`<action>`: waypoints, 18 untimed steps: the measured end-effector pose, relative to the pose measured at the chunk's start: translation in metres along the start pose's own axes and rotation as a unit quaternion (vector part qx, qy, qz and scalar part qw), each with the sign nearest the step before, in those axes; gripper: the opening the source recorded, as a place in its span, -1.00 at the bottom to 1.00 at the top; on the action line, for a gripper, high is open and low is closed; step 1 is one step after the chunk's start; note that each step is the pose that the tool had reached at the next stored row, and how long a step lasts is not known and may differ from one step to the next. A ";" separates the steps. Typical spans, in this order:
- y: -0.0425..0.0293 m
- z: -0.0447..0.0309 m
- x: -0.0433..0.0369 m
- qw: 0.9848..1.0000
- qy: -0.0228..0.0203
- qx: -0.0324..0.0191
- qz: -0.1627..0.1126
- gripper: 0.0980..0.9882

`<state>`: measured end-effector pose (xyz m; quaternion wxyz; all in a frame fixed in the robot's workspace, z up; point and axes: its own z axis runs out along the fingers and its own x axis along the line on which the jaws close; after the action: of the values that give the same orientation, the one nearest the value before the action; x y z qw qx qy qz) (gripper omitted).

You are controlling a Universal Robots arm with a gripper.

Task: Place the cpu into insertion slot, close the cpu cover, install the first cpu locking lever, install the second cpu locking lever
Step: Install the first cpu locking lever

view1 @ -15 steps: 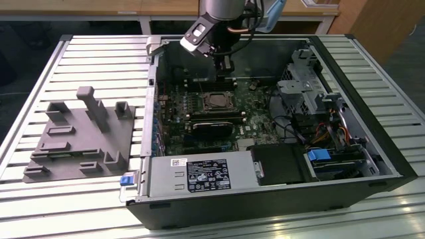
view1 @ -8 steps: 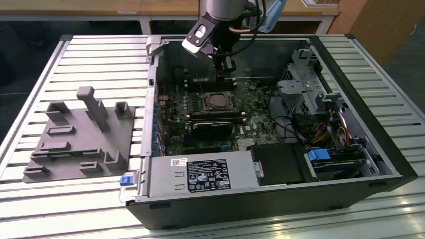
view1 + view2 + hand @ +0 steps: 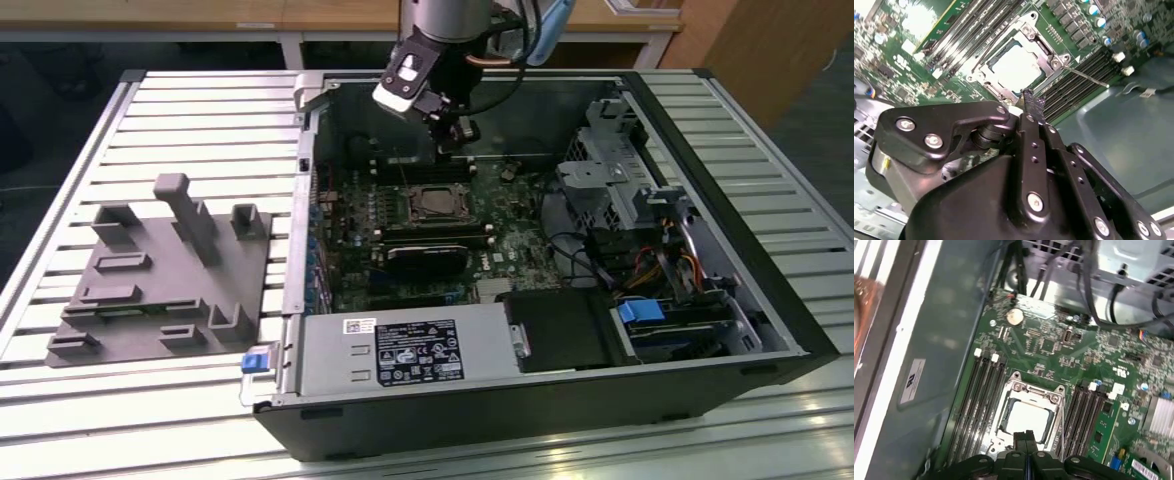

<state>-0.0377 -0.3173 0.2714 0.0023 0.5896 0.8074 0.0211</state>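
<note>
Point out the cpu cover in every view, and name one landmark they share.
Exterior view: cpu cover, mid-motherboard, near the gripper.
Second wrist view: framing the pale cpu, just past the gripper.
First wrist view: around the cpu, beside the gripper.
Shared landmark: black memory slots flanking it.

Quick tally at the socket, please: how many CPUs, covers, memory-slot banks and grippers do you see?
cpu: 1
cpu cover: 1
memory-slot banks, one on each side of the socket: 2
gripper: 1
Total: 5
</note>
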 end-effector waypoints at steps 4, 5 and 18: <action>0.0000 0.0010 0.0000 0.998 0.002 0.001 -0.055 -0.98; 0.0000 0.0011 0.0000 0.998 0.002 0.001 -0.064 -0.98; -0.0001 0.0033 -0.0001 0.982 0.007 0.004 -0.190 -0.98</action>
<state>-0.0377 -0.3173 0.2680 -0.0018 0.4255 0.9047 0.0211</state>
